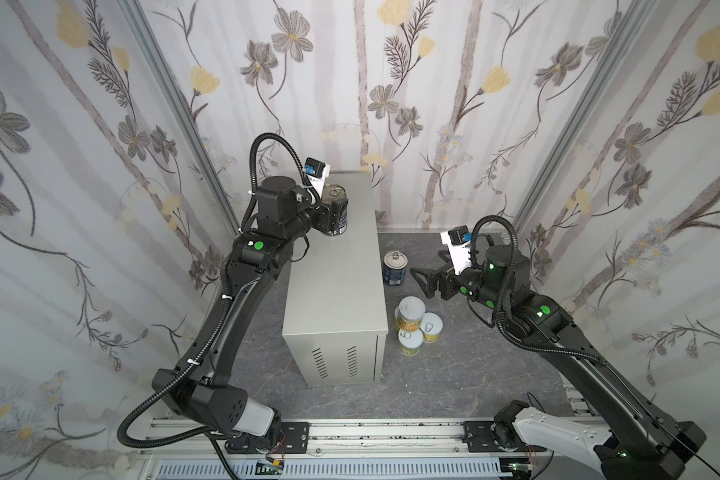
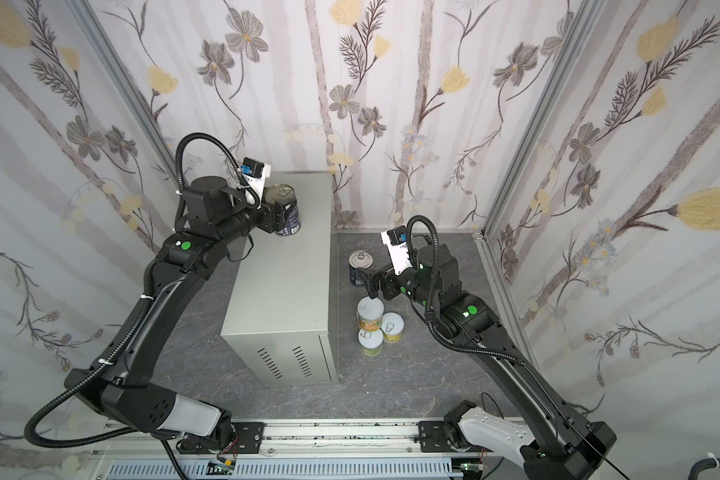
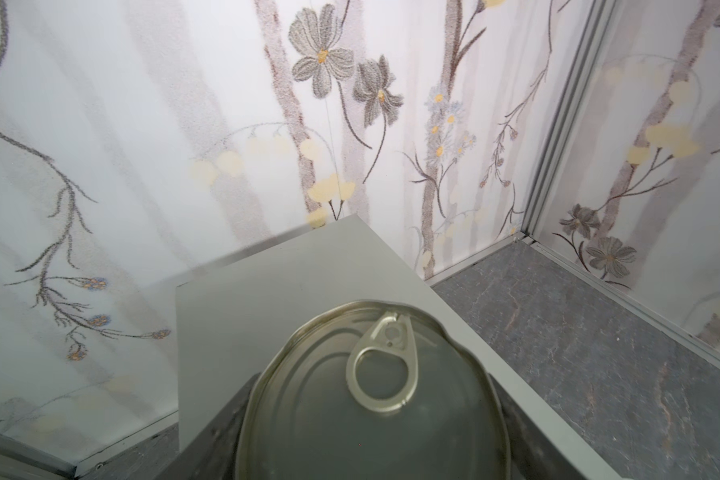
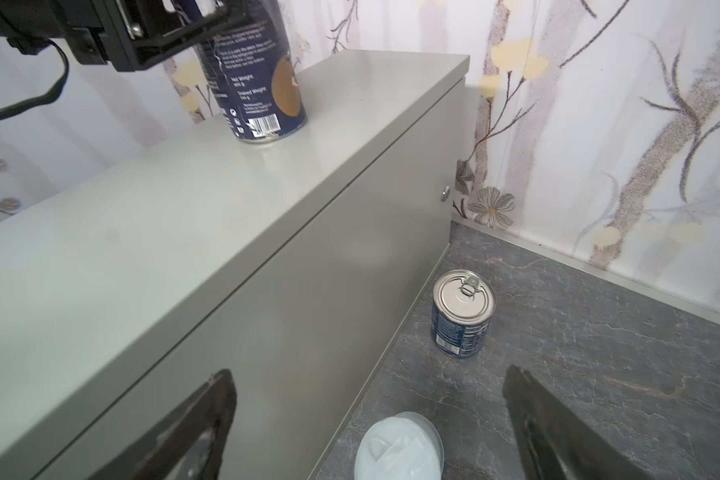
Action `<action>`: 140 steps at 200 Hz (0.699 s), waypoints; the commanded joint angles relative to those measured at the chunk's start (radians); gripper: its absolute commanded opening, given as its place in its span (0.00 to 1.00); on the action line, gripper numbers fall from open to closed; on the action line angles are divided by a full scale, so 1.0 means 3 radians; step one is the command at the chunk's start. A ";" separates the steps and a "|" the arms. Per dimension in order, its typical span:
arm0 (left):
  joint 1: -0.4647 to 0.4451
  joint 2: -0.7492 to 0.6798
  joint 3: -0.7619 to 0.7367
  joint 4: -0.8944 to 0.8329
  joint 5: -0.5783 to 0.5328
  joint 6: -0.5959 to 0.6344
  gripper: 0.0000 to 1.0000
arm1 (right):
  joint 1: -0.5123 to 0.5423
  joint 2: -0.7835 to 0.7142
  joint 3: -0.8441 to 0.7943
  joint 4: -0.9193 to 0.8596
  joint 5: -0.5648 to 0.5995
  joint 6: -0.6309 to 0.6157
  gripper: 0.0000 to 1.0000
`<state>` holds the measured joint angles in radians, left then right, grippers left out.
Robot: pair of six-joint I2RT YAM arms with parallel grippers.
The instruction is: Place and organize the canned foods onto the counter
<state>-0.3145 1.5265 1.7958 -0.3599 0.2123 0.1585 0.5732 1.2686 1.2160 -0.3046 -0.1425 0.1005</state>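
The counter (image 1: pixel 341 286), a tall light-grey cabinet, stands left of centre in both top views. My left gripper (image 1: pixel 330 216) is shut on a tall dark blue can (image 1: pixel 336 205) at the far end of the top, and the can's base (image 4: pixel 267 135) meets the surface. The left wrist view shows its pull-tab lid (image 3: pixel 371 395) between dark fingers (image 3: pixel 221 424). A second blue can (image 1: pixel 395 268) stands on the floor beside the counter. Four short yellow and green cans (image 1: pixel 411 316) cluster nearer the front. My right gripper (image 1: pixel 422 283) hangs open between that blue can and the cluster, holding nothing.
The dark marbled floor (image 1: pixel 454 374) runs right of the counter to the wallpapered walls (image 1: pixel 599 166). The arms' metal rail (image 1: pixel 391 432) crosses the front. Vent slots (image 1: pixel 335 361) mark the counter's near face. A white-lidded short can (image 4: pixel 398 446) sits just below the right fingers.
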 commanded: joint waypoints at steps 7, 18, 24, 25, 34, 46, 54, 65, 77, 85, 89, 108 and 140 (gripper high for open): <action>0.0122 0.0376 0.0396 0.0391 0.0217 -0.0078 0.67 | -0.0064 0.0201 0.0137 0.0259 0.0074 0.0008 1.00; 0.0169 0.0584 0.0614 0.0392 0.0282 -0.0080 0.67 | -0.0088 0.0288 0.0184 0.0264 0.0079 0.0000 1.00; 0.0186 0.0695 0.0743 0.0377 0.0296 -0.0074 0.67 | -0.0100 0.0329 0.0198 0.0266 0.0094 0.0002 1.00; 0.0193 0.0721 0.0766 0.0372 0.0298 -0.0074 0.67 | -0.0105 0.0333 0.0199 0.0267 0.0095 0.0002 1.00; 0.0219 0.0920 0.0967 0.0325 0.0302 -0.0076 0.67 | -0.0125 0.0396 0.0199 0.0272 0.0109 0.0002 1.00; 0.0270 0.1146 0.1218 0.0245 0.0314 -0.0109 0.67 | -0.0159 0.0464 0.0177 0.0300 0.0158 0.0033 1.00; 0.0298 0.1261 0.1359 0.0181 0.0317 -0.0125 0.67 | -0.0184 0.0506 0.0152 0.0329 0.0152 0.0066 1.00; 0.0328 0.1371 0.1484 0.0129 0.0307 -0.0137 0.66 | -0.0223 0.0570 0.0125 0.0363 0.0118 0.0094 1.00; 0.0355 0.1401 0.1487 0.0141 0.0288 -0.0119 0.66 | -0.0242 0.0626 0.0105 0.0382 0.0118 0.0110 1.00; 0.0377 0.1406 0.1482 0.0144 0.0275 -0.0109 0.66 | -0.0258 0.0665 0.0094 0.0398 0.0113 0.0115 1.00; 0.0386 0.1402 0.1486 0.0136 0.0276 -0.0104 0.66 | -0.0266 0.0685 0.0091 0.0408 0.0116 0.0115 1.00; 0.0453 0.1376 0.1448 0.0133 0.0330 -0.0104 0.67 | -0.0290 0.0772 0.0090 0.0466 0.0116 0.0153 1.00; 0.0560 0.1333 0.1357 0.0238 0.0599 -0.0193 0.71 | -0.0295 0.0960 0.0122 0.0587 0.0085 0.0181 1.00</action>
<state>-0.1650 1.9358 2.2154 -0.3008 0.3401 0.1230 0.4850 1.5208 1.2446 -0.2050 -0.1169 0.1398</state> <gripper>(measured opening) 0.724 0.996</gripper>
